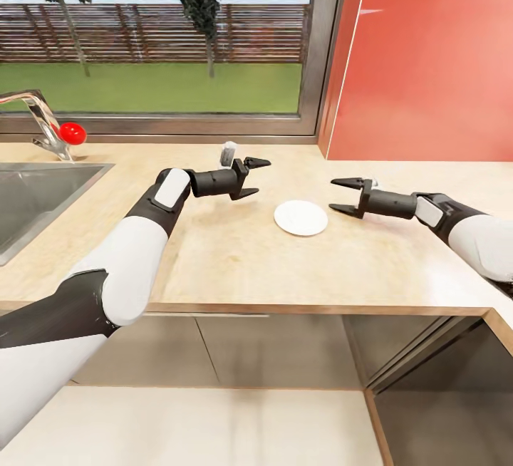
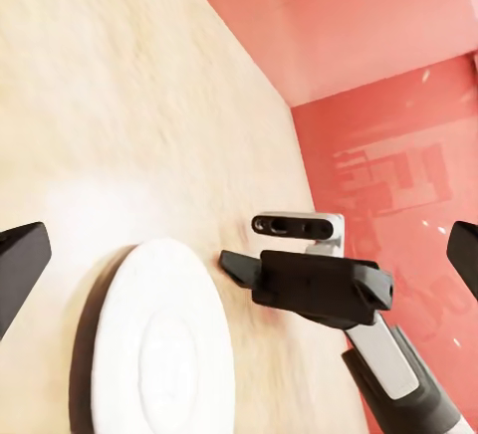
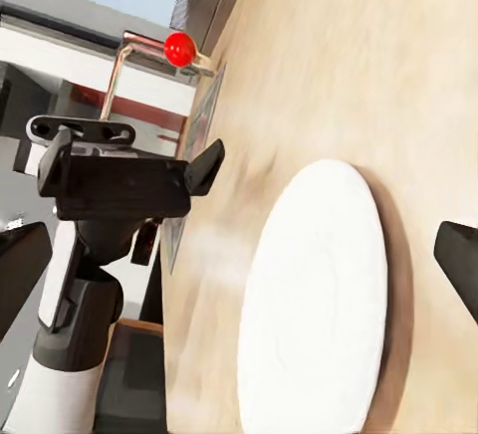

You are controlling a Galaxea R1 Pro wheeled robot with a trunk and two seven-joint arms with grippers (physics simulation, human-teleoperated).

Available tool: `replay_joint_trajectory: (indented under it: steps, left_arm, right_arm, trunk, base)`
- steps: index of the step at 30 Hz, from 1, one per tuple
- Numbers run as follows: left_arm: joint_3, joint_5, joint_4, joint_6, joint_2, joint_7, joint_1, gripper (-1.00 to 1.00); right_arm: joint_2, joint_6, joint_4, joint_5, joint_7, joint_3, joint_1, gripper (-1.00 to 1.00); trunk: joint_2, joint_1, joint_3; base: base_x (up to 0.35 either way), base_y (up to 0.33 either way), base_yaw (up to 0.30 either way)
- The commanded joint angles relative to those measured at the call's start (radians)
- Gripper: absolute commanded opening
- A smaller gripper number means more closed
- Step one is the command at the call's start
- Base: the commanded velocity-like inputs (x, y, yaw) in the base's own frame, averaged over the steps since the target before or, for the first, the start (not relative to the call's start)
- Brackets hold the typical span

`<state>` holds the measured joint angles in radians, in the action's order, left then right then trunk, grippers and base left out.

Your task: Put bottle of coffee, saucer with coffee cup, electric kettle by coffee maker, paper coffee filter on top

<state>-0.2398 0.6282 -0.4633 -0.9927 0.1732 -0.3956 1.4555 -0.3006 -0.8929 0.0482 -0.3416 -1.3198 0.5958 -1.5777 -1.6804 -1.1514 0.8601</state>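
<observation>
Saucer waits between two spread hands on the kitchen bench

The saucer [image 1: 301, 217], a small flat plain white plate, lies at frame centre on the light wood-grain bench [image 1: 235, 259], between the left hand [image 1: 254, 177] and right hand [image 1: 343, 195], both spread and empty. It looks rigid, light, slick and chippable; its thin rim is likely the only hold.

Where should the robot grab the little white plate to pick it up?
Probably at its thin rim. The saucer lies flat on the kitchen countertop, so fingers can't get around it. The open right gripper is nearest; come from above and pinch the right-hand edge.
</observation>
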Motion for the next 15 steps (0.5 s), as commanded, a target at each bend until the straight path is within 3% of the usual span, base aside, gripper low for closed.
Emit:
replay_joint_trajectory:
  steps: [1,8,9,13,15]
  left_arm:
    - [-0.008,-0.008,0.000,-0.006,0.001,-0.005,0.001,1.00]
    - [-0.009,-0.008,0.000,-0.006,0.001,-0.005,0.001,1.00]
    - [-0.008,-0.008,0.000,-0.006,0.001,-0.005,0.001,1.00]
    - [-0.009,-0.008,0.000,-0.006,0.001,-0.005,0.001,1.00]
    - [-0.009,-0.008,0.000,-0.006,0.001,-0.005,0.001,1.00]
  right_arm:
    - [0.001,-0.002,0.002,-0.013,-0.002,-0.004,-0.001,1.00]
    - [0.000,-0.002,0.002,-0.031,0.010,-0.021,0.000,1.00]
    - [-0.003,-0.046,0.004,-0.069,0.014,-0.092,-0.008,1.00]
    - [-0.008,-0.082,0.005,-0.085,0.015,-0.150,-0.017,1.00]
    - [-0.018,-0.094,0.005,-0.090,0.016,-0.168,-0.053,1.00]
  trunk:
    - [0.000,0.000,0.001]
    - [0.000,0.000,0.001]
    - [0.000,0.000,0.001]
    - [0.000,0.000,0.001]
    - [0.000,0.000,0.001]
  base:
    - [0.000,0.000,0.000]
    - [0.000,0.000,0.000]
    - [0.000,0.000,0.000]
    - [0.000,0.000,0.000]
    - [0.000,0.000,0.000]
